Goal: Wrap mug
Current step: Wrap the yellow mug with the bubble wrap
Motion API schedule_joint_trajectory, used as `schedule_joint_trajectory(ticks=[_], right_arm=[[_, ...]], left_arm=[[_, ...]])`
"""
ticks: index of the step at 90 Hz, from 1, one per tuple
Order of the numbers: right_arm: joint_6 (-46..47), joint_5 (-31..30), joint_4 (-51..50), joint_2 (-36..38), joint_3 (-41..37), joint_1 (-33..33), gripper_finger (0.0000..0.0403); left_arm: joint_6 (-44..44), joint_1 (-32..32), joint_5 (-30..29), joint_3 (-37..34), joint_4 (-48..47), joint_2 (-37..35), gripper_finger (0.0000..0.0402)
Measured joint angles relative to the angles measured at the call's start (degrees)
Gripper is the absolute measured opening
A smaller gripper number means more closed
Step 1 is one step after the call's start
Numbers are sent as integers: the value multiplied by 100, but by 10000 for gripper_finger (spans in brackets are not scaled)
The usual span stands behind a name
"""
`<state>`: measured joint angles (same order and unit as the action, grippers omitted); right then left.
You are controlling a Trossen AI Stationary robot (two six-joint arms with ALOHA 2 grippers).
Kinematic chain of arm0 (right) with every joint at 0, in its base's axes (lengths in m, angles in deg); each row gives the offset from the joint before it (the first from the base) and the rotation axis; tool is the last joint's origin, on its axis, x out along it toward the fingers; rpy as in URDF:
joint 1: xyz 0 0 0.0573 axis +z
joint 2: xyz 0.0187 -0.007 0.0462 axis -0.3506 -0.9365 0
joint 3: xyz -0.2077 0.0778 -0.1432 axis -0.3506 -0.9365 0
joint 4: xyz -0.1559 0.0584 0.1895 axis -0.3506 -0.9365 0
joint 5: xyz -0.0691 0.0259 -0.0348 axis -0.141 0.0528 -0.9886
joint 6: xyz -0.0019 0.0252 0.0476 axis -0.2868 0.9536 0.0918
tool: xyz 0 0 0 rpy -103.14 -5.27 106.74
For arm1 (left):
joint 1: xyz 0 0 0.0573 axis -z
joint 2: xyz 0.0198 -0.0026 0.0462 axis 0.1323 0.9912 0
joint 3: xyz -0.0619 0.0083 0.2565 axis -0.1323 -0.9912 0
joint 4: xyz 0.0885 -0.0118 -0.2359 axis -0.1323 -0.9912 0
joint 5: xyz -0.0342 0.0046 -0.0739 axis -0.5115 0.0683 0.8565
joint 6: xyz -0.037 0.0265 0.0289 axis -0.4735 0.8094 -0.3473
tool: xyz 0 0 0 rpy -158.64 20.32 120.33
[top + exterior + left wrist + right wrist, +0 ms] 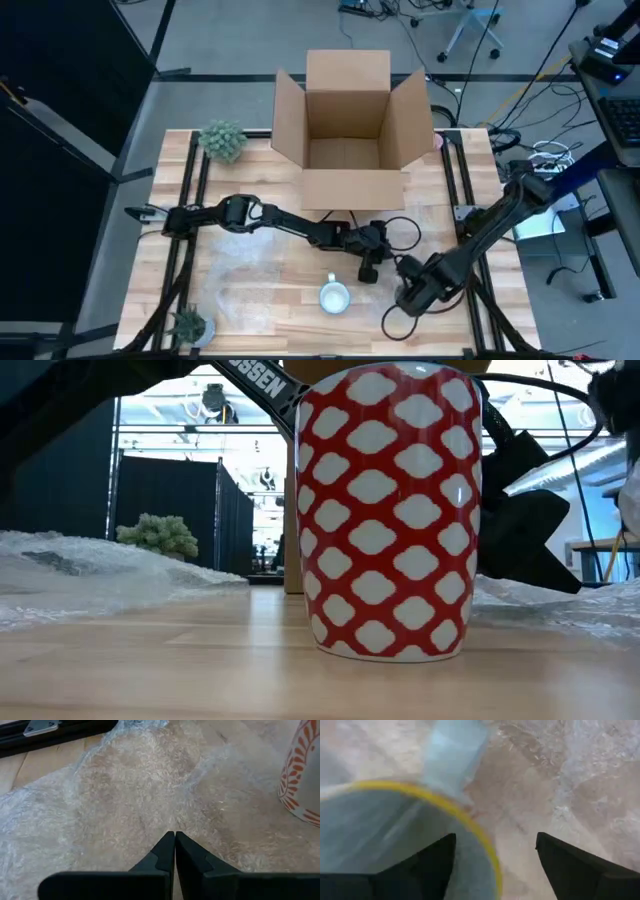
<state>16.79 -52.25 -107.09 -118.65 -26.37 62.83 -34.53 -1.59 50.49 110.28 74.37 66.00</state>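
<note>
A mug (390, 510) with a red-and-white pattern stands upright on its base near the table's front edge (334, 296). It sits on bare wood, with clear bubble wrap (125, 795) spread to its left and right. My left gripper (174, 835) is shut just beyond the mug (368, 265), low over the wrap. My right gripper (492, 855) is open at the mug's right (405, 297). In the right wrist view the mug's yellow-edged rim (470, 820) runs between its fingers, with one finger before the opening. My left gripper points its shut fingertips (170, 842) down at the bubble wrap beside the mug. I cannot tell whether they touch it or pinch a layer. My right gripper stands at the mug's rim, and I cannot tell whether a finger touches it.
An open cardboard box (345, 130) stands at the table's far middle. Small plants sit at the far left (222, 140) and near left (188, 325). Black rails (185, 200) run along both sides of the table, and cables loop near the right arm (400, 235).
</note>
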Motion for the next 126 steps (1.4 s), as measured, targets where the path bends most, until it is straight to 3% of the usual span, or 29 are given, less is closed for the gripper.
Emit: schedule_joint_trajectory(ticks=[19, 34, 52, 80, 95, 126], right_arm=[[-66, -35, -186, 547, 11, 0, 261], [-60, -112, -557, 534, 11, 0, 260], [-155, -584, -559, -105, 22, -35, 260], [-756, -279, -217, -1086, 57, -67, 260], [-732, -229, -279, -743, 1, -92, 260], [-752, -156, -354, 652, 7, -121, 260]], left_arm=[[0, 1, 1, 0, 0, 0, 0], [0, 1, 2, 0, 0, 0, 0], [0, -1, 2, 0, -2, 0, 0], [4, 1, 2, 0, 1, -1, 0], [2, 1, 2, 0, 2, 0, 0], [4, 1, 3, 0, 0, -2, 0]])
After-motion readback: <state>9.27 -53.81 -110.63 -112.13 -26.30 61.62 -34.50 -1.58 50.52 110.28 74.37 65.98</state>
